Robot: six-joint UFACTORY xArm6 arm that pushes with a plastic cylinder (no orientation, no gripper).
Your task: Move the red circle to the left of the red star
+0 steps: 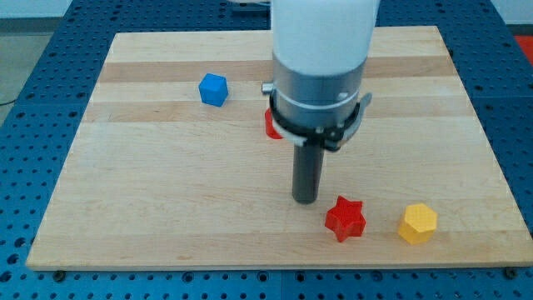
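The red star point(346, 218) lies near the view's bottom, right of centre. A red block point(271, 124), mostly hidden behind the arm's body, shows only as a sliver at the centre of the board; its shape cannot be made out. My tip point(306, 199) rests on the board just left of and slightly above the red star, a small gap apart, and well below the hidden red block.
A blue cube point(213, 89) sits toward the view's upper left. A yellow hexagon point(417, 223) lies right of the red star near the bottom edge. The wooden board point(150, 192) rests on a blue perforated table.
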